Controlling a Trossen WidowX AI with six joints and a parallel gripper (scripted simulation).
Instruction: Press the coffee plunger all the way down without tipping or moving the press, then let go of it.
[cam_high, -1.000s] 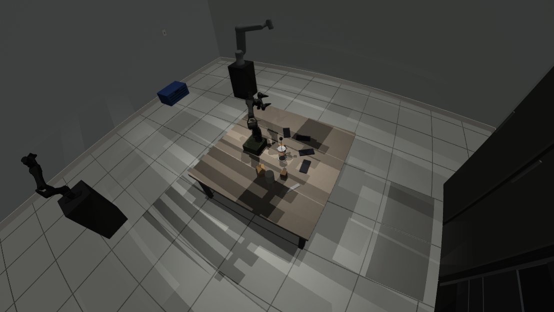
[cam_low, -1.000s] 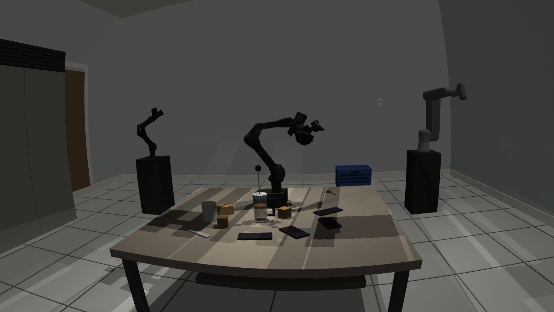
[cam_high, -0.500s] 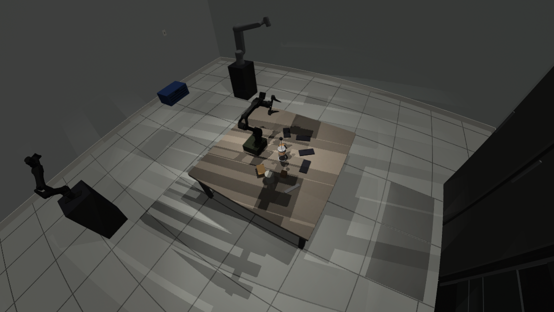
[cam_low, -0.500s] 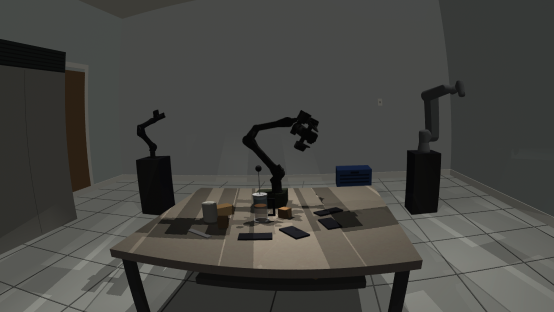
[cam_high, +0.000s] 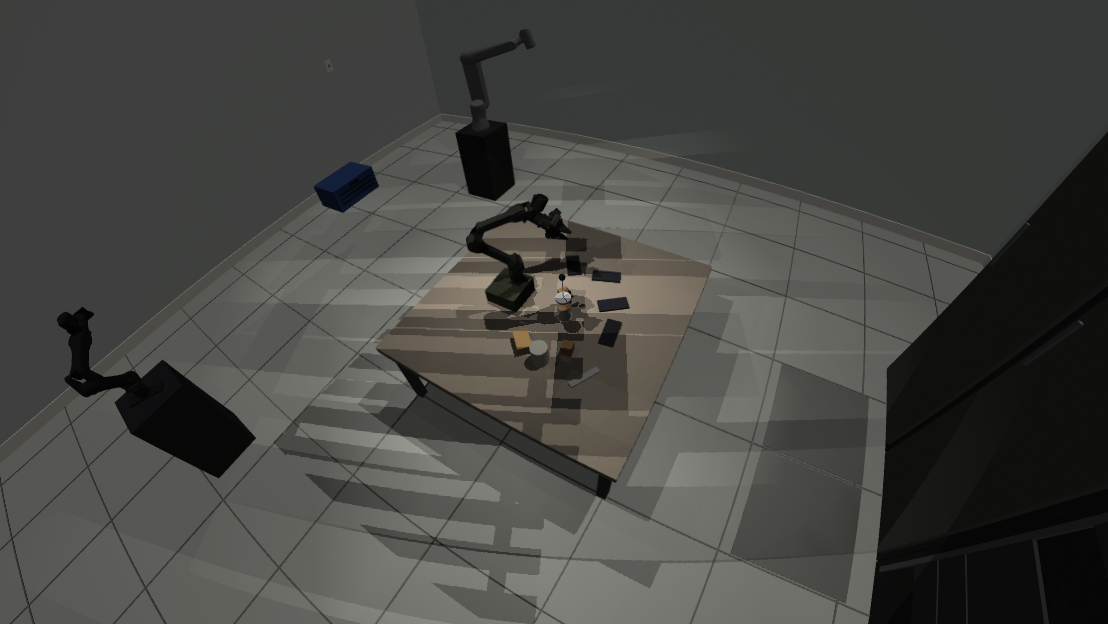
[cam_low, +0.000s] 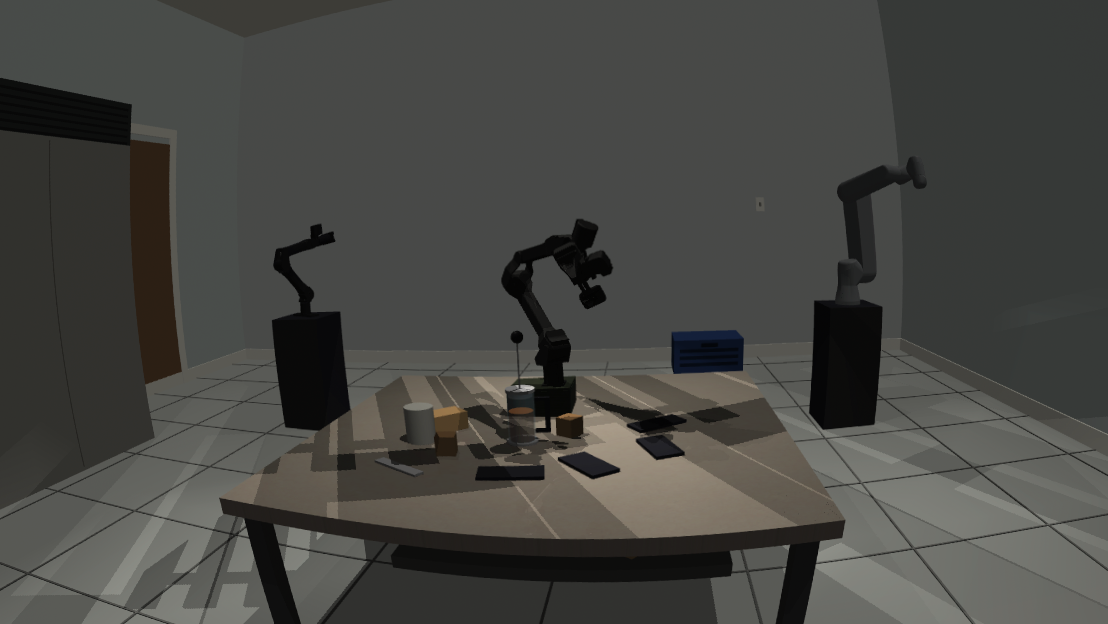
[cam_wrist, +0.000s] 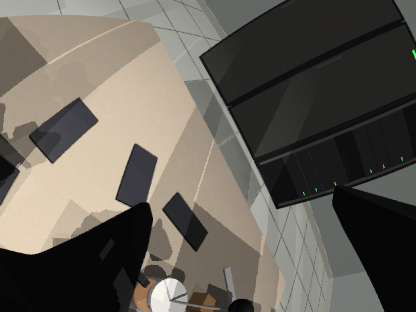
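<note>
Approach is the step judged to be in hand: the hand (cam_low: 593, 280) is held wide apart and grasping nothing, high above the tabletop (cam_low: 697, 496), up and to the right of the coffee press (cam_low: 520, 412). The press stands upright near the arm's base, its plunger knob (cam_low: 516, 336) raised on a thin rod. Next, the hand must be brought over the knob and lowered straight down.

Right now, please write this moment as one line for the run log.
phase: approach | pincer: open, empty, above table | plunger: up, untouched | press: upright
</note>
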